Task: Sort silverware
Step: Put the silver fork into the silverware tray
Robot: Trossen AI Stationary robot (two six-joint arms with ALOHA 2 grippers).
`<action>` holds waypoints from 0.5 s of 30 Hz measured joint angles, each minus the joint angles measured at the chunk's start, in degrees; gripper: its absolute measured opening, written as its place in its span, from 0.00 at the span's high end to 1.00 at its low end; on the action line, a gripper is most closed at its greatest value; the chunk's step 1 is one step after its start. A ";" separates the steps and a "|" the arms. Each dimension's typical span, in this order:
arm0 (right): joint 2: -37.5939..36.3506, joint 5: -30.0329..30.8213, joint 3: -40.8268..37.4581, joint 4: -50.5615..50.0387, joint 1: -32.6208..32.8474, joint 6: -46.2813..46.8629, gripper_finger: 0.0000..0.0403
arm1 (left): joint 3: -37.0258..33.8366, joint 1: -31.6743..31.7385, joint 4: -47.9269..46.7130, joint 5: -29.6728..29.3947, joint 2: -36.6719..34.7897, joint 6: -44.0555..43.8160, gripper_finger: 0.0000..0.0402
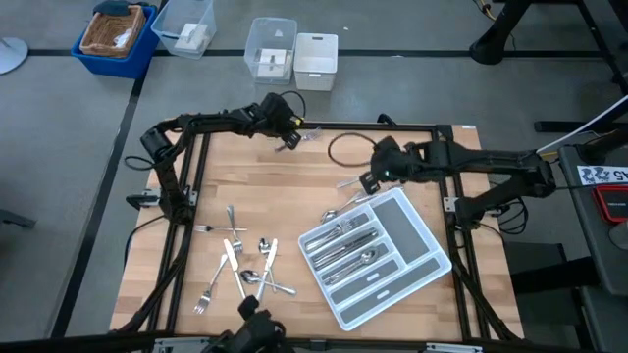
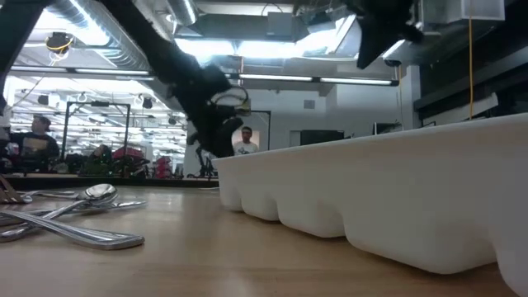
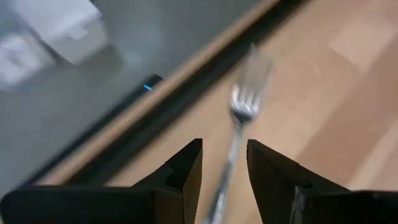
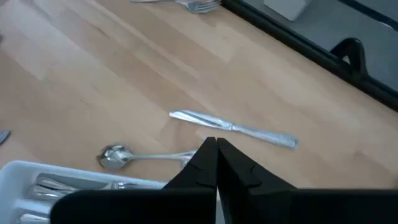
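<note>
Left end effector (image 1: 289, 137) is up at the far edge of the bench (image 1: 294, 196), right by the black frame rail (image 1: 324, 126), fingers part open above a fork (image 3: 239, 134) on the wood. In the left wrist view the tines show past the fingertips and look smeared, so the handle end is hard to follow. Past the rail there's grey floor with clear boxes (image 1: 273, 49) sitting well off the bench.

Right end effector (image 1: 370, 182) is over the bench just off the tray's far corner, fingers pressed together with nothing visibly between them. Its wrist view shows a knife (image 4: 233, 129) and a spoon (image 4: 146, 155) lying on the wood just beside the tray (image 1: 417, 257), the spoon's handle partly hidden behind the fingers.

The tray sits tilted on the right half of the bench, near corner close to the front edge. Some silverware is already lying in its long slots (image 1: 343, 245); the shorter compartments look bare. A loose pile of forks, spoons and knives (image 1: 240, 265) sits on the left half, pieces crossing each other, so I can't count them. There's open wood in the middle between pile and tray.

The low view is mostly tray wall, which blocks the right side; only a few pieces of silverware show at the left.
</note>
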 joint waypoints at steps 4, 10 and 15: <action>0.00 -3.44 0.00 4.32 -4.48 -5.70 0.99 | -0.02 0.76 0.37 3.42 3.31 2.83 0.71; 0.00 -5.69 0.00 6.40 -9.13 -8.73 0.99 | -0.02 0.19 0.79 3.67 5.09 10.85 0.71; 0.00 -5.68 0.00 6.38 -11.47 -8.75 0.99 | -0.02 0.11 2.10 3.83 6.13 14.19 0.71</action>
